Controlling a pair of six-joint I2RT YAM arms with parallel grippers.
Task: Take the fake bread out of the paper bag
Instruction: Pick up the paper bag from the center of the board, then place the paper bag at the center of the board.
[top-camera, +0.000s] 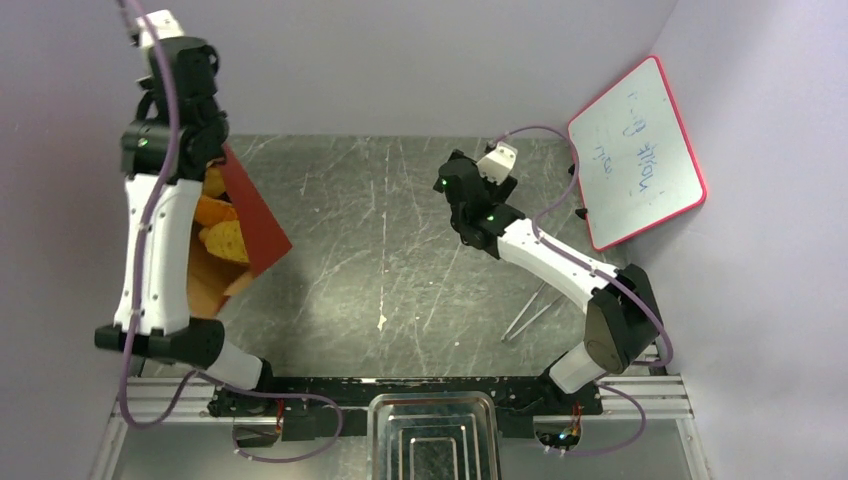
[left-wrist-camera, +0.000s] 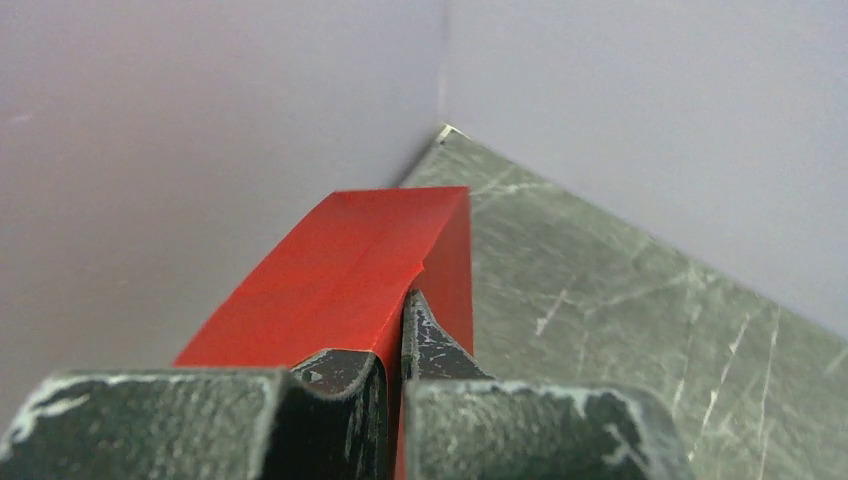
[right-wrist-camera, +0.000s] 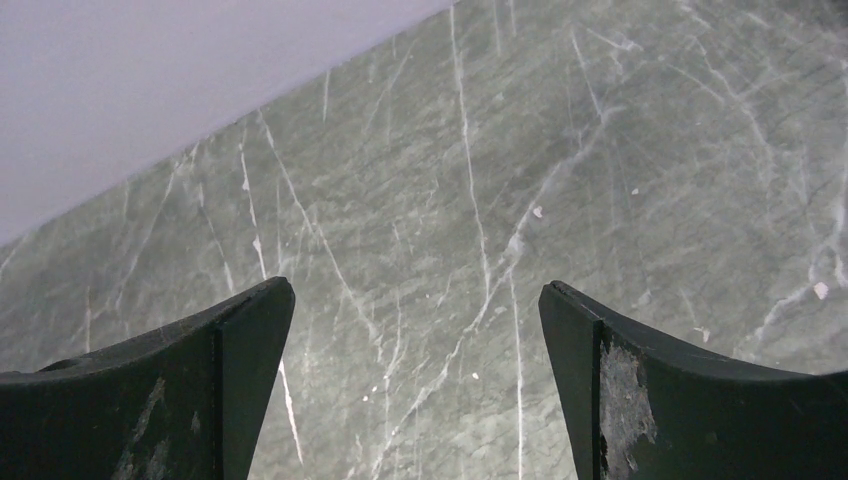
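Note:
The paper bag (top-camera: 256, 214) is red outside and brown inside. It hangs tilted at the far left, lifted off the table, with its open mouth facing the top camera. Several pieces of fake bread lie inside: a golden piece (top-camera: 227, 240), an orange piece (top-camera: 213, 210) and another (top-camera: 214, 183) above it. My left gripper (left-wrist-camera: 400, 322) is shut on a red edge of the bag (left-wrist-camera: 340, 270); in the top view my own arm hides it. My right gripper (right-wrist-camera: 415, 300) is open and empty above bare table, and it shows at mid-table in the top view (top-camera: 452, 182).
A red-framed whiteboard (top-camera: 637, 152) leans on the right wall. Two thin metal rods (top-camera: 530, 314) lie near the right arm's base. A silver tray (top-camera: 384, 432) sits at the near edge between the bases. Grey walls close the left, back and right.

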